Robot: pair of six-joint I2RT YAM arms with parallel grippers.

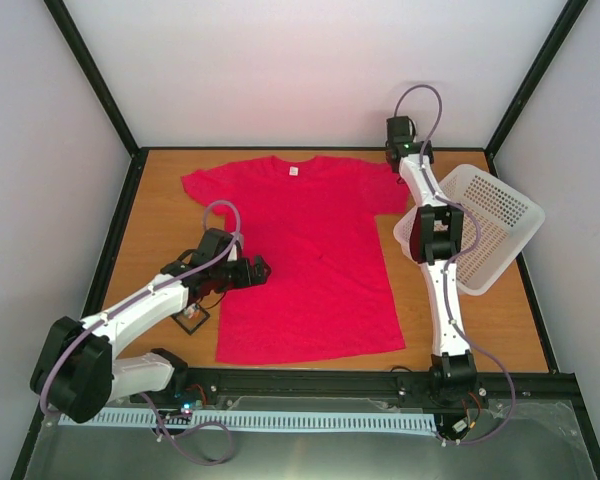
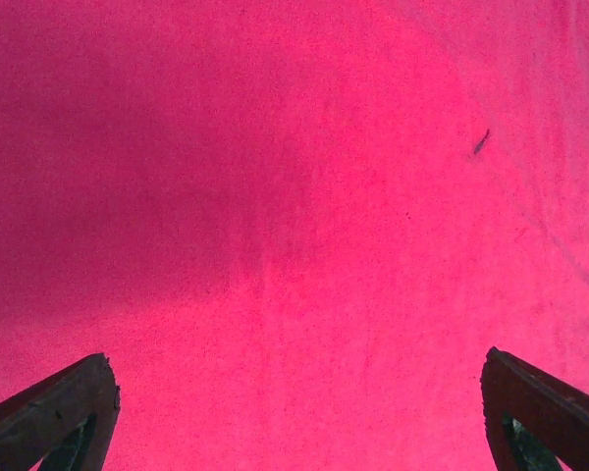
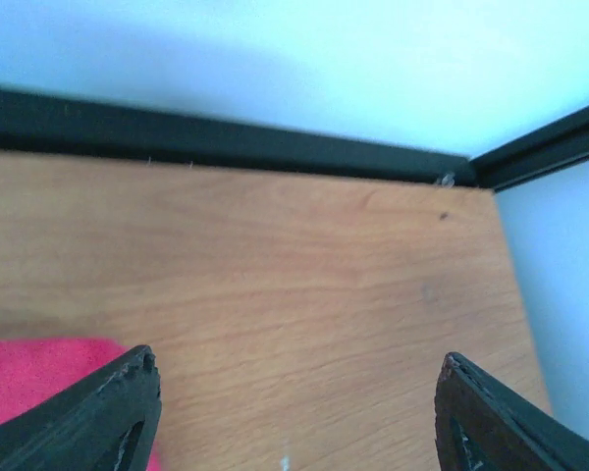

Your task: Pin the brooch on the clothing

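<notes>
The left gripper is held wide open and empty over the red T-shirt, which is spread flat mid-bench; its arm is stretched low from the near-left corner. By the far-right corner, the right gripper is partly open, empty, above bare bench, arm extended.

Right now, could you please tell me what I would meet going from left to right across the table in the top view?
Black case → shirt → basket.
</notes>
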